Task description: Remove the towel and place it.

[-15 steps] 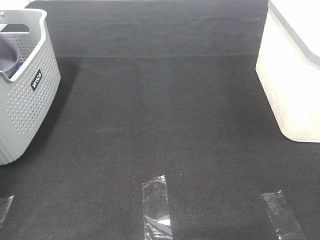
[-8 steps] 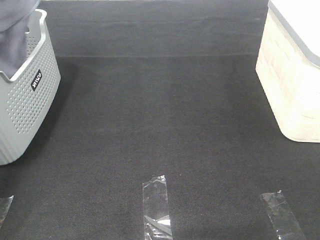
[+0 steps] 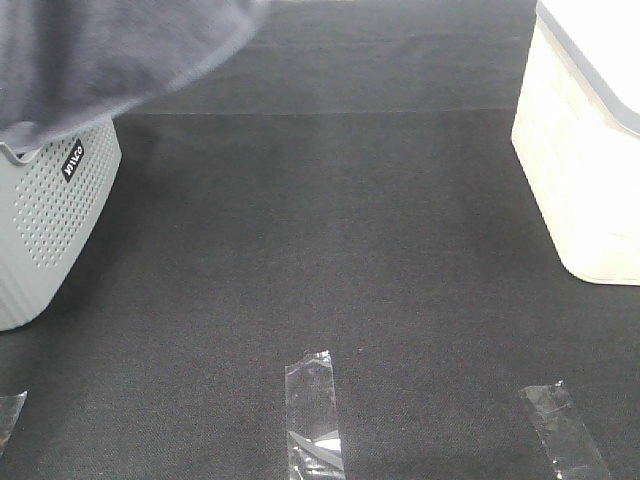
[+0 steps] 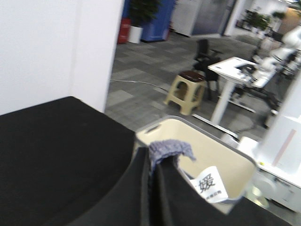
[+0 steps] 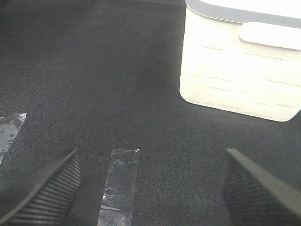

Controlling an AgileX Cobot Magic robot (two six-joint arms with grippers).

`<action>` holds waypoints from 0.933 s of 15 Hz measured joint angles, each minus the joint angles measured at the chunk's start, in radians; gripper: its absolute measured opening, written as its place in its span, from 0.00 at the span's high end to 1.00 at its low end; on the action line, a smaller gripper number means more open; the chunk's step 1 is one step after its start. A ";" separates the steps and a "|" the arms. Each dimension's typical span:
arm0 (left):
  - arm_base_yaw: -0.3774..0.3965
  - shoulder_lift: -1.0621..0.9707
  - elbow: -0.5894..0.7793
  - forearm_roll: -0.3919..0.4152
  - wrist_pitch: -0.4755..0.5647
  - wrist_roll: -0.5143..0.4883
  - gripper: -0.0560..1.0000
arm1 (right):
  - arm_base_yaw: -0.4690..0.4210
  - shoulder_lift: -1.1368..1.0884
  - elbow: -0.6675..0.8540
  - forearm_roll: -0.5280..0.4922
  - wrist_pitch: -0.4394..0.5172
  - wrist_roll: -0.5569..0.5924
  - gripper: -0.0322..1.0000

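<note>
The slate-grey towel (image 3: pixel 110 50) hangs in the air over the grey perforated basket (image 3: pixel 45 220) at the far left and covers the upper left of the exterior high view. In the left wrist view my left gripper (image 4: pixel 151 157) is shut on a bunched fold of the towel (image 4: pixel 170 149), and a white printed label (image 4: pixel 209 186) hangs beside it. The left gripper itself is out of sight in the exterior view. My right gripper (image 5: pixel 150 188) is open and empty, low over the black mat.
A cream bin with a grey rim (image 3: pixel 585 170) stands at the right edge; it also shows in the right wrist view (image 5: pixel 240 70) and the left wrist view (image 4: pixel 221 155). Clear tape strips (image 3: pixel 312 410) (image 3: pixel 562 430) lie on the mat near the front edge.
The towel has come up out of the basket, rising and swinging right until it fills the upper left of the exterior view. Nothing else has moved.
</note>
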 joint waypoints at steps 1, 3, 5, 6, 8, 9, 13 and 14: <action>-0.045 0.000 0.000 0.001 0.008 0.006 0.95 | 0.000 0.000 0.000 0.000 0.000 0.000 0.23; -0.129 0.000 0.000 0.038 0.011 0.013 0.95 | 0.000 0.000 0.000 0.000 0.000 0.000 0.23; -0.211 0.003 0.000 0.112 0.021 0.013 0.95 | 0.000 0.019 0.000 0.000 -0.001 0.000 0.23; -0.211 0.003 0.000 0.112 0.021 0.013 0.95 | 0.000 0.019 0.000 0.000 -0.001 0.000 0.23; -0.270 0.014 0.000 0.169 0.073 0.013 0.95 | 0.000 0.081 0.000 0.000 0.000 0.000 0.23; -0.284 0.017 0.000 0.186 0.098 0.015 0.95 | 0.000 0.114 0.000 0.000 -0.001 0.000 0.23; -0.304 0.025 0.000 0.201 0.152 0.016 0.95 | 0.000 0.234 -0.009 0.070 -0.096 -0.001 0.23; -0.304 0.025 0.000 0.202 0.152 0.016 0.95 | 0.000 0.270 -0.009 0.124 -0.153 -0.007 0.23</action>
